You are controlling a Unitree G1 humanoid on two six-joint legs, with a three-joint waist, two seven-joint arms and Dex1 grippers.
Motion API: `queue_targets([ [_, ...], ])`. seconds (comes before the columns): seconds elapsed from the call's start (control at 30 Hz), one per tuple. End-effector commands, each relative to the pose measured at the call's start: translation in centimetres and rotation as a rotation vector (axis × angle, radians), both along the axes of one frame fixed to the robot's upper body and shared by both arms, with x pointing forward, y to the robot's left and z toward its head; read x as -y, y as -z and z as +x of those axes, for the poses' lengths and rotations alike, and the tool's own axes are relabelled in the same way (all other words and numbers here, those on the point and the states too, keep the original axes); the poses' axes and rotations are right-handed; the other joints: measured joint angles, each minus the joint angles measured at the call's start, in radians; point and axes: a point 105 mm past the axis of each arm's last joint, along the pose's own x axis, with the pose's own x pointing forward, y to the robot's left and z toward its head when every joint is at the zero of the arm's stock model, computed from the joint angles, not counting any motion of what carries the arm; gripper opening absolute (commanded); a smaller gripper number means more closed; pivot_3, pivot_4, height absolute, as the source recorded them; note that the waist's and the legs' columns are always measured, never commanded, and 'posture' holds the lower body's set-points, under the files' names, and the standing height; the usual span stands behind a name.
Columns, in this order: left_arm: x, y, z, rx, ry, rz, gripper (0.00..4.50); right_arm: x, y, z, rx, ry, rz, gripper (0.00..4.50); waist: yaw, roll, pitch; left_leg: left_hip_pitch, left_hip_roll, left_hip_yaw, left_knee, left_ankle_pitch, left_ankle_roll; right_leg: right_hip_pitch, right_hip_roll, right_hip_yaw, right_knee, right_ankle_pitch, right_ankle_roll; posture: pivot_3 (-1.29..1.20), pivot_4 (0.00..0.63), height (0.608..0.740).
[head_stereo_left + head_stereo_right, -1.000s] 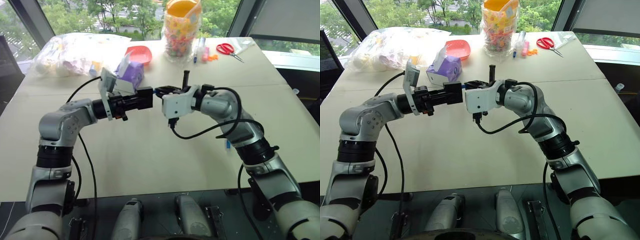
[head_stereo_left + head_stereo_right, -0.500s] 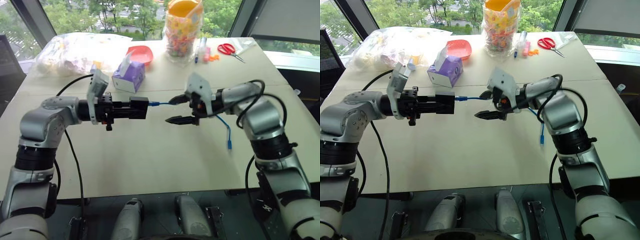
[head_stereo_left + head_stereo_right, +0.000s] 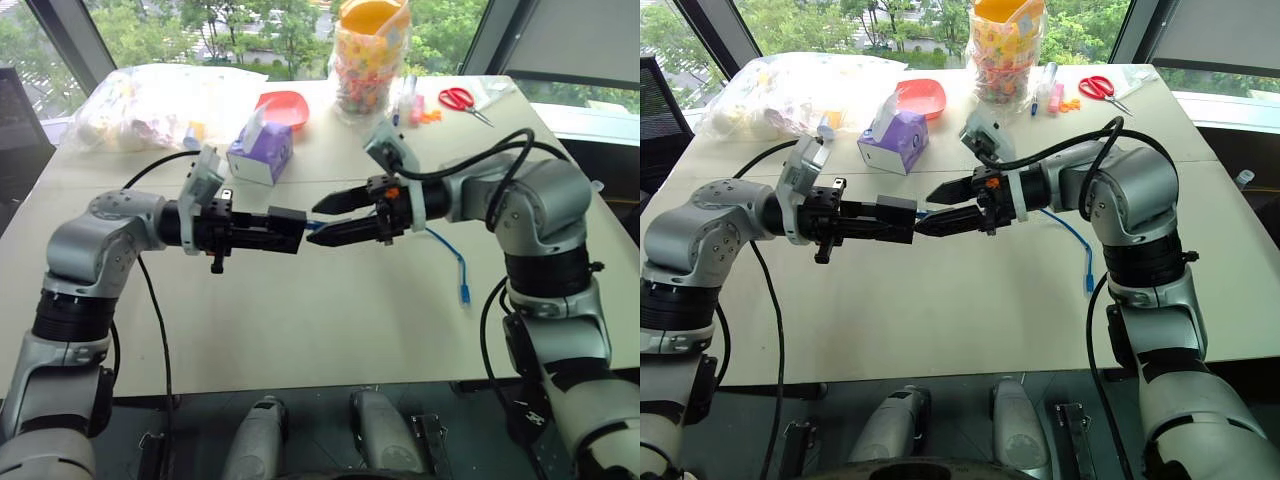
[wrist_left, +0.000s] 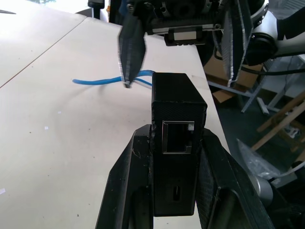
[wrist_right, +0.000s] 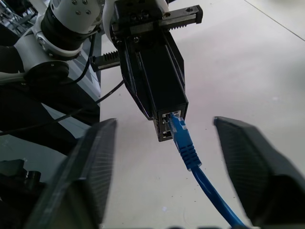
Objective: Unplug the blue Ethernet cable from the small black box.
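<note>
The left gripper (image 3: 288, 229) is closed on the small black box (image 3: 287, 229), holding it raised above the middle of the table (image 3: 300, 330) with one finger on each side wall; in the left wrist view the box (image 4: 177, 143) sits upright between the fingers (image 4: 127, 186) with an empty socket facing the camera. The blue Ethernet cable (image 5: 190, 152) is plugged into a socket on the box's end face, the face turned toward the right gripper (image 3: 330, 218). From that gripper the box lies at 9 o'clock, just beside the fingertips. The right gripper's fingers stand apart, holding nothing; in the right wrist view they (image 5: 90, 167) flank the plug and the box end without touching either. From the plug the cable runs behind the right gripper, where part of it is hidden, then reappears at 3 o'clock, curves down over the table and ends in a free plug (image 3: 465, 293) lying on the surface. Whether the plug latch is engaged cannot be made out. At 12 o'clock from the box stands a purple tissue box (image 3: 260, 150), with a red dish (image 3: 282, 106) beyond it. A clear bag (image 3: 150, 105) lies at 10 o'clock, a jar of coloured pieces (image 3: 368, 60) at 1 o'clock, and red-handled scissors (image 3: 460, 100) at 2 o'clock. None of these lies between the grippers.
</note>
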Motion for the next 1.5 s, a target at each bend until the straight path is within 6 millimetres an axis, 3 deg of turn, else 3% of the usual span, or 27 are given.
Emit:
queue_targets([
  [0.03, 0.1, -0.7, 0.0, 0.041, 0.008, 0.0, 0.51, -0.3, -0.8, -0.5, 0.059, -0.023, -0.005, 1.47, 0.002, 0.0, 0.0, 0.0, 0.0, 0.0, 0.0, 0.0, 0.0, 0.0, 0.0, 0.0, 0.0, 0.0, 0.0, 0.0, 0.15, 0.74],
  [0.5, 0.2, -0.4, -0.2, 0.041, 0.012, 0.008, 0.51, -0.6, -0.4, -0.6, 0.073, -0.032, -0.024, 1.47, 0.004, 0.0, 0.0, 0.0, 0.0, 0.0, 0.0, 0.0, 0.0, 0.0, 0.0, 0.0, 0.0, 0.0, 0.0, 0.0, 0.15, 0.74],
  [0.63, 0.2, -0.2, -0.3, 0.042, 0.022, 0.021, 0.51, -0.6, -0.5, -0.6, 0.073, -0.035, -0.026, 0.19, 0.004, 0.0, 0.0, 0.0, 0.0, 0.0, 0.0, 0.0, 0.0, 0.0, 0.0, 0.0, 0.0, 0.0, 0.0, 0.0, 0.15, 0.74],
  [0.67, 0.2, -0.1, -0.4, 0.042, 0.026, 0.024, 0.51, -0.6, -0.4, -0.6, 0.073, -0.036, -0.027, 0.08, 0.004, 0.0, 0.0, 0.0, 0.0, 0.0, 0.0, 0.0, 0.0, 0.0, 0.0, 0.0, 0.0, 0.0, 0.0, 0.0, 0.15, 0.74],
  [0.97, 0.0, 0.1, -0.6, 0.047, 0.038, 0.04, 0.51, -0.4, 0.0, -0.4, 0.056, -0.03, -0.049, 0.08, 0.004, 0.0, 0.0, 0.0, 0.0, 0.0, 0.0, 0.0, 0.0, 0.0, 0.0, 0.0, 0.0, 0.0, 0.0, 0.0, 0.15, 0.74],
  [1.13, -0.6, -0.2, -0.7, 0.055, 0.031, 0.048, 0.51, 1.0, 1.5, 0.5, -0.004, 0.033, -0.09, 0.08, 0.004, 0.0, 0.0, 0.0, 0.0, 0.0, 0.0, 0.0, 0.0, 0.0, 0.0, 0.0, 0.0, 0.0, 0.0, 0.0, 0.15, 0.74],
  [1.37, -2.8, -0.6, -0.9, 0.069, -0.042, 0.065, 0.51, 6.0, 4.9, 3.4, -0.097, 0.213, -0.16, 0.08, 0.004, 0.0, 0.0, -0.001, 0.0, 0.001, 0.0, 0.0, 0.0, 0.0, 0.0, 0.0, -0.001, 0.0, 0.0, 0.0, 0.15, 0.74],
  [1.5, -2.9, -0.1, -0.4, 0.085, -0.092, 0.068, 0.51, 7.2, 4.9, 6.5, 0.06, 0.347, -0.155, 0.08, 0.002, 0.0, 0.0, -0.001, 0.0, 0.001, 0.0, 0.0, 0.0, -0.001, 0.0, 0.0, -0.001, 0.0, 0.0, 0.0, 0.15, 0.74],
])
